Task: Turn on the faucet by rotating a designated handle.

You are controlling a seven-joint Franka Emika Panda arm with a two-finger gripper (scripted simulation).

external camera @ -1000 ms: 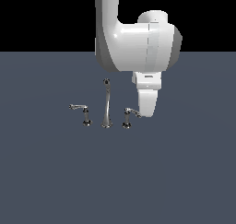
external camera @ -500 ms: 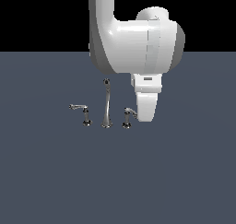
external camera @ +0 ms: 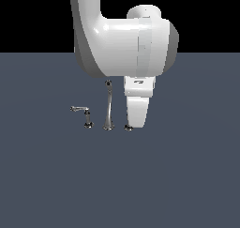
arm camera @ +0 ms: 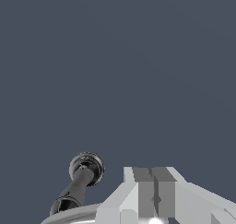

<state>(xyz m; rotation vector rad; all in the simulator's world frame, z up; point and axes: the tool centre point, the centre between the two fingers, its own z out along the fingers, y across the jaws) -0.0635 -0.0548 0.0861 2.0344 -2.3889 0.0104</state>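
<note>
1. One arm [external camera: 122, 39] fills the upper centre of the exterior frame; its white hand hangs down at centre, tip above the floor.
2. Gripper [arm camera: 156, 193]: in the wrist view the two fingers [arm camera: 144, 191] sit pressed together with only a thin seam between them, nothing visibly held. In the exterior view the fingertips are not resolved.
3. Faucet [external camera: 108, 105] sits on the grey floor [external camera: 187, 175], just left of centre in the exterior frame: tall spout in the middle, one post each side.
4. Left post [external camera: 87, 119], left of the spout, is in clear view, lever pointing to frame left.
5. Handle [external camera: 128, 127], right of the spout, is mostly hidden behind the hand; only its dark base shows at the hand's lower edge. Contact cannot be told.
6. Wrist view, lower left: a dark post with round chrome base [arm camera: 83, 179], just beside the fingers, not between them.
</note>
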